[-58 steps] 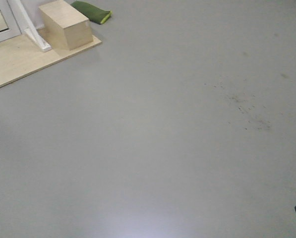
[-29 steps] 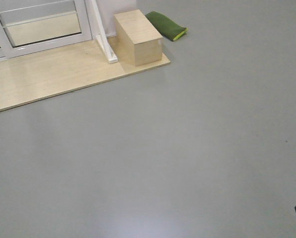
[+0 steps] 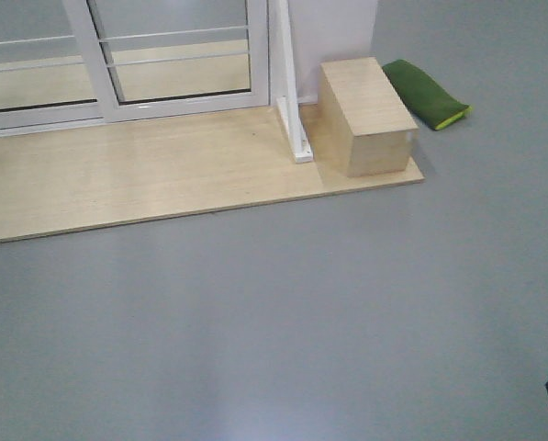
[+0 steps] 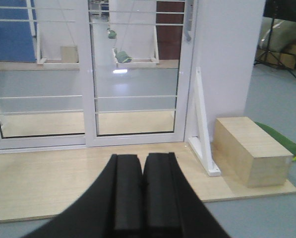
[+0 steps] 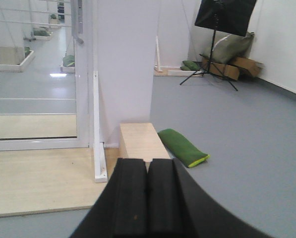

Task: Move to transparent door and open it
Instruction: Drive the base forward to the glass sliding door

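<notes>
Ahead of both wrists, beyond the wooden platform, the transparent door is seen upright, well apart from the arms. Its pull handle is set vertically, high on the right stile, beside the white pillar. Both the left gripper and the right gripper are pressed closed, grasping nothing. The handle is judged up-right of the left gripper, up-left of the right; the left appears better aligned.
</notes>
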### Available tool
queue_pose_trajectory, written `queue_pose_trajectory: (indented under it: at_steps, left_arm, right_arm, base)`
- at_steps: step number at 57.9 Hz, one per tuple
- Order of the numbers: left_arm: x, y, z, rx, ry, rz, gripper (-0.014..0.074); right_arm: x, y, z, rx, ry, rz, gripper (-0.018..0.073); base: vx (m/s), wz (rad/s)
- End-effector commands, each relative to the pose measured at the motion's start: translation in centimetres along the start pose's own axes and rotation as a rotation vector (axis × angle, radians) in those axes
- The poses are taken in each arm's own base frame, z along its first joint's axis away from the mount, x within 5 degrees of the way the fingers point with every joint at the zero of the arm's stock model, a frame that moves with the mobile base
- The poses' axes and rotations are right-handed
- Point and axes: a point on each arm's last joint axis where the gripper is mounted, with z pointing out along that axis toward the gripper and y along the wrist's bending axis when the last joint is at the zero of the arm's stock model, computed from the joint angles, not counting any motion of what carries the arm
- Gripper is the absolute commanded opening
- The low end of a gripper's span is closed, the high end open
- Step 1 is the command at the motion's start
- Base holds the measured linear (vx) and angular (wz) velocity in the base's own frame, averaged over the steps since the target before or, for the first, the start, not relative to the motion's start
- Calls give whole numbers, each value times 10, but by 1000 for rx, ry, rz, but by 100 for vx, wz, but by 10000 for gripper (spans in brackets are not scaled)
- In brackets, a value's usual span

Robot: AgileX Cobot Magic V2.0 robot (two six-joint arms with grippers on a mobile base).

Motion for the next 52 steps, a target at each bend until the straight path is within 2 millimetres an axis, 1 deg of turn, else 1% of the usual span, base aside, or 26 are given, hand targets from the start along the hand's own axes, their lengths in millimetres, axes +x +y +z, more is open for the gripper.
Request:
queue_pose_trajectory:
  at_steps: [1, 20, 52]
  left_arm:
    - [-2, 1, 0, -1, -77, -5, -6]
    - [-2, 1, 0, -1, -77, -5, -6]
    - [-2, 1, 0, -1, -77, -5, -6]
  right_arm:
    - [-7, 0, -1, 8, -95, -11, -9]
    - [-7, 0, -1, 8, -95, -11, -9]
    - [-7, 0, -1, 8, -95, -11, -9]
  base:
    - [66, 40]
    - [65, 28]
    - [60, 12]
